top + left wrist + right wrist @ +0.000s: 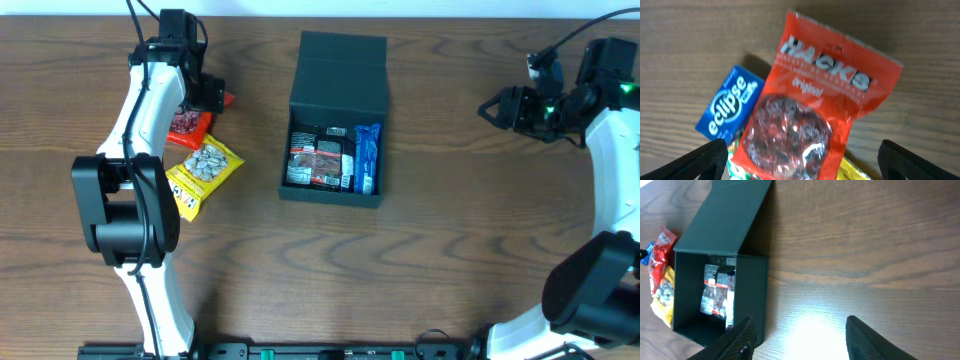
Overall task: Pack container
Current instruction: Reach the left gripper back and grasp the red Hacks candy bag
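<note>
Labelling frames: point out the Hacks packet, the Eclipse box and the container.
Hacks packet (812, 102): left wrist view, red front.
Eclipse box (729, 106): left wrist view, blue face.
container (337, 62): overhead view, open lid.

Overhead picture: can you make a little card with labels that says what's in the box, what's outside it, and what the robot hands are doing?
box: dark container, lid open
inside: red-and-black packet, blue packet
outside, to its left: red Hacks bag, yellow packet, blue Eclipse box
left gripper: open, over the red Hacks bag
right gripper: open, empty, to the right of the container
</note>
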`<state>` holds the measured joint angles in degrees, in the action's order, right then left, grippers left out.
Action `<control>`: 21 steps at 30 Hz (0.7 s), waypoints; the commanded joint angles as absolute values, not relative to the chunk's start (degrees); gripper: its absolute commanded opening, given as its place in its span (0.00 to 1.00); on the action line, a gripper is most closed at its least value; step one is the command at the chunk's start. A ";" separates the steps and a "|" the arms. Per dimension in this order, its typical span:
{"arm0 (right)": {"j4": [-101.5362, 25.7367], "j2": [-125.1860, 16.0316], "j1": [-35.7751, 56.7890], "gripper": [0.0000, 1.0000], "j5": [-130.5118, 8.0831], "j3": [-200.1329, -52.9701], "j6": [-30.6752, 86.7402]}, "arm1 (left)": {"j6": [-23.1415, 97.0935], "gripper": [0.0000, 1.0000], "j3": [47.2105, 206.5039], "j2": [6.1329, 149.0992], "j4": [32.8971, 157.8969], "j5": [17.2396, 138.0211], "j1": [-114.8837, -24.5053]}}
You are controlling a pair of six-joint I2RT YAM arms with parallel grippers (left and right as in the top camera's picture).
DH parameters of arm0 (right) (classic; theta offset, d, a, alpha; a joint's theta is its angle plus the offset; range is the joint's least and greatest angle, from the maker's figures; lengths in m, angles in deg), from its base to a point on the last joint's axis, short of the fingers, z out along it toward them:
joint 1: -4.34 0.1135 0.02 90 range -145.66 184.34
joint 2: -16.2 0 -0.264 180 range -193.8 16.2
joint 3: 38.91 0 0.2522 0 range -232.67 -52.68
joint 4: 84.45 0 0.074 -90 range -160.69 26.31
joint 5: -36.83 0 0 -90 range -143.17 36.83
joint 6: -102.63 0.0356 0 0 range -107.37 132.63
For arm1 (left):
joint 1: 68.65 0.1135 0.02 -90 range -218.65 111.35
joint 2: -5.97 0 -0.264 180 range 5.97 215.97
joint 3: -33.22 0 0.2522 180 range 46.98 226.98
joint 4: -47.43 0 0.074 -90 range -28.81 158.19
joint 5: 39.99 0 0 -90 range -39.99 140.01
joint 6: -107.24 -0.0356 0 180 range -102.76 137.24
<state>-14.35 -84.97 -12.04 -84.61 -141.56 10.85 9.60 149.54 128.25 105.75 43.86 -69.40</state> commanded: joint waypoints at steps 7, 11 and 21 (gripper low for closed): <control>-13.54 -84.62 -11.69 0.60 -85.11 -141.91 14.42 | 3.39 0.96 149.35 131.48 103.93 48.17 -69.07; -13.69 -84.62 -11.69 0.61 -85.11 -141.91 15.38 | 3.02 0.95 149.35 132.53 102.95 48.17 -68.81; -14.04 -84.62 -11.69 0.61 -85.09 -141.91 15.36 | 3.04 0.95 149.35 136.53 101.37 48.17 -68.57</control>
